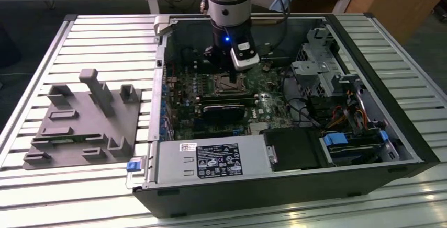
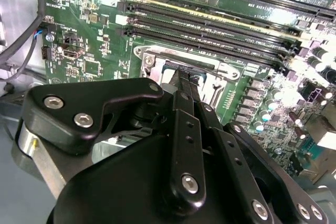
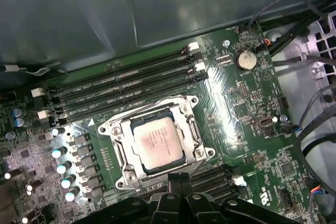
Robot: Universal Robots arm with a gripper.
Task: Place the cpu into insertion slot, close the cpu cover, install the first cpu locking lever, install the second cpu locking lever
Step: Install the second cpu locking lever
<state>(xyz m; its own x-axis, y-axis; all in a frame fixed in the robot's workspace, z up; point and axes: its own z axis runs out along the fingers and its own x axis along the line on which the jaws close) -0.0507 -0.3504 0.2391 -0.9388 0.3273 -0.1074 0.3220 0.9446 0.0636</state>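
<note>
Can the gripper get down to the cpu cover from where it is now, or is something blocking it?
Probably yes. The gripper hangs just above the insertion slot, and in the first wrist view the cpu cover lies flat around the cpu, with no cable or part across it.

Dim case interior; glare on motherboard (image 3: 231, 93); slight blur.

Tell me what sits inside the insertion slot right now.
In the first wrist view the cpu lies flat inside the insertion slot, its grey-brown top showing through the cpu cover around it. The contacts beneath the chip are covered. The gripper is at the socket's edge.
</note>
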